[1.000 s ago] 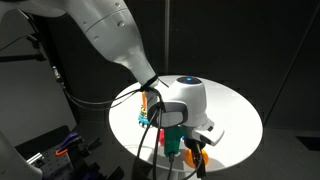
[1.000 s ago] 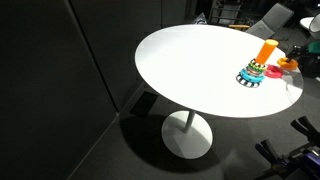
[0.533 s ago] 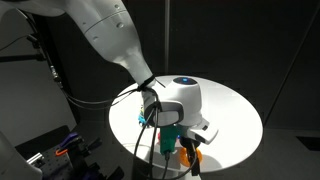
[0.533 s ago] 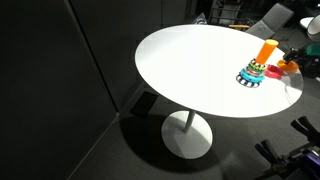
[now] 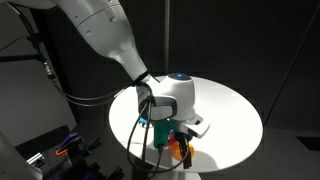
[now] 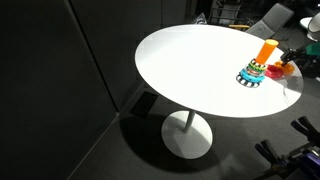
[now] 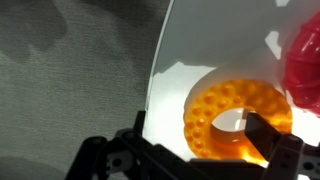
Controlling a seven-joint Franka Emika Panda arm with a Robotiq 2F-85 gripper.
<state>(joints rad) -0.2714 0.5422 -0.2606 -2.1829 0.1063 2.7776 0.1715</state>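
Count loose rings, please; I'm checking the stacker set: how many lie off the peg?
2: an orange ring under the gripper near the table edge, and a red one beside it, partly cropped. Others may be hidden.

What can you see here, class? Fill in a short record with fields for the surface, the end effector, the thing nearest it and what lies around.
Surface: round white table
Arm: end effector open, low over the ring
Nearest thing: orange ring, flat near the table's edge
Contact: cannot tell
Beside it: red object, partly in view
Also on table: stacking toy with an orange post
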